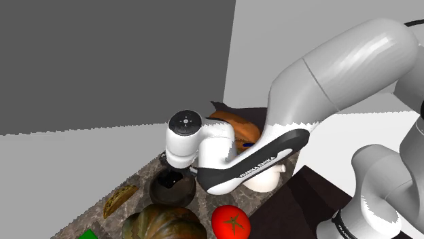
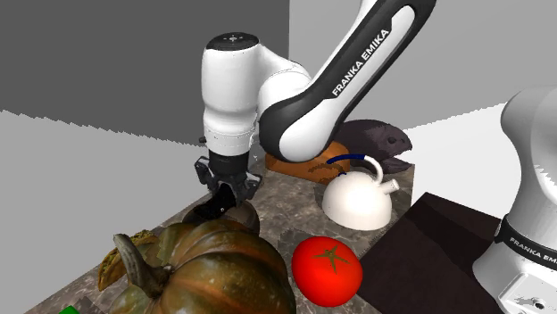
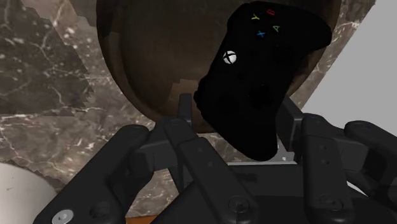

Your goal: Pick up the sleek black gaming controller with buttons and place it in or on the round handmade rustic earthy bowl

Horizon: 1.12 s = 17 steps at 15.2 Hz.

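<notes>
Presently, gripper (image 3: 236, 107) is clamped on controller (image 3: 264, 70), which is tilted between its fingers, directly above bowl (image 3: 146, 70), near counter's (image 3: 38, 95) edge at shoulder view's left.

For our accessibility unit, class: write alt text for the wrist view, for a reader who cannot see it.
A black game controller with coloured buttons sits just beyond the black gripper, seen against the hollow of a round dark-brown bowl. The bowl stands on a brown marbled surface.
</notes>
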Each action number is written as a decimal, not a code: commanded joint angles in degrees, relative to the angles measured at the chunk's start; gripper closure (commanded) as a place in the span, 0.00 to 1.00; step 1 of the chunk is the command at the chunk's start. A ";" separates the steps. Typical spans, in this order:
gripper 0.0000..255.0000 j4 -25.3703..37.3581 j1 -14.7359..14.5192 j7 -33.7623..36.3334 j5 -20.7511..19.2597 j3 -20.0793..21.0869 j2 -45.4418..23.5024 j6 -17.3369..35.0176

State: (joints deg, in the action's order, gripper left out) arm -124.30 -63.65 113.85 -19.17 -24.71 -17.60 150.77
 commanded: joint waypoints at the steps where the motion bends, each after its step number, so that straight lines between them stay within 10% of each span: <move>1: 1.00 0.00 0.22 0.23 0.22 0.15 -1.46 1.44; 10: 1.00 -0.07 0.38 0.48 0.34 0.26 -2.63 2.62; 11: 0.00 -0.07 0.38 0.48 0.34 0.26 -2.63 2.62; 17: 0.00 -0.47 -0.35 0.82 -0.20 -0.02 -0.75 1.07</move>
State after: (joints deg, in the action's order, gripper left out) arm -124.78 -63.67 114.51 -19.19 -24.66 -19.13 152.65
